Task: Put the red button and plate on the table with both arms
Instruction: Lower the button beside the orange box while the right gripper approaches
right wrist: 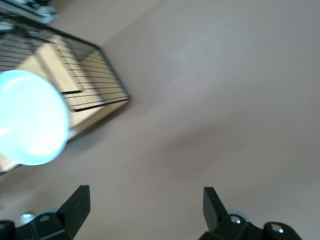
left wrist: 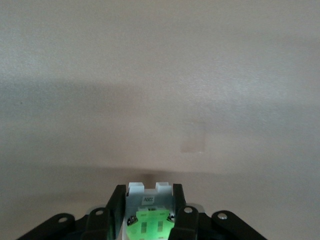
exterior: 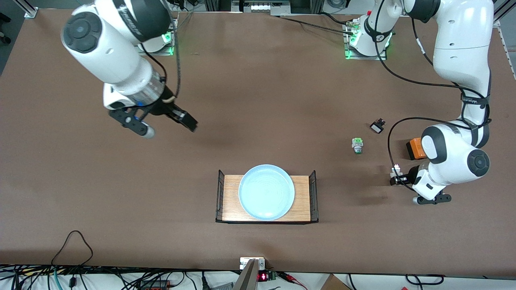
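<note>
The red button sits clamped in the left gripper, low over bare table toward the left arm's end; in the left wrist view we see its whitish body and green block pinched between the black fingers. We judge it light, rigid, small, easy to twist or tip, so hold across the flat body sides and set down gently.

The plate rests on the wooden tray, between its wire ends. We judge it stiff, smooth, likely slippery and breakable; the raised rim is the only grip.

The right gripper hangs splayed and empty over bare table toward the right arm's end, well apart from the plate.

A similar green-capped switch, a small black part and an orange box lie near the left arm.
</note>
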Tool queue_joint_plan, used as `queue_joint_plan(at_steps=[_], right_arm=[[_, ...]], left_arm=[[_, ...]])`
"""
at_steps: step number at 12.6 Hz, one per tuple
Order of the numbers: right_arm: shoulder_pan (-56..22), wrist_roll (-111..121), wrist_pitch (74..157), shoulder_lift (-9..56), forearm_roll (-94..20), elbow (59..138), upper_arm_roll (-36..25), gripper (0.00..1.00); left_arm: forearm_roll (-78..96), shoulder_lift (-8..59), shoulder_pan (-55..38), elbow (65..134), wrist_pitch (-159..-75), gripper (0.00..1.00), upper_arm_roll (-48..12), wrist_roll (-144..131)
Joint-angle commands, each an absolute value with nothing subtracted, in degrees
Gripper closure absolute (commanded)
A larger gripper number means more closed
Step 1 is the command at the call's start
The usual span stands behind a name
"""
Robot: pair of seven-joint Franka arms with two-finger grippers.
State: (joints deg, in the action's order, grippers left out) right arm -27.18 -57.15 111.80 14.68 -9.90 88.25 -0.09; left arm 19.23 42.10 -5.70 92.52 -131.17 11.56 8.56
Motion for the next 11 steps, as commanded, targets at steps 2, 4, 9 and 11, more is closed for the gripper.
queue_joint_plan(at_steps=[2,4,9,11], right_arm=[[-31.72,-65.90,121.27,18.71,-12.92,87.63,-0.70,0.00],[-33.31,-71.94,127.15,21.43,-12.92,87.63,-0.70,0.00],[-33.93,-85.67,137.01,27.68,-12.92,87.63,-0.70,0.00],[-33.93,-89.37,139.64,29.61,-12.92,87.63,-0.70,0.00]], left_arm=[[20.92,42.36,-5.45,94.13,-133.77,0.80,10.99,11.07],[20.92,42.45,-5.54,93.69,-133.77,0.58,10.99,10.99],[20.22,40.62,-6.07,91.24,-132.72,0.00,11.25,10.46],[20.30,37.72,-6.06,91.23,-130.70,0.00,11.42,9.85]])
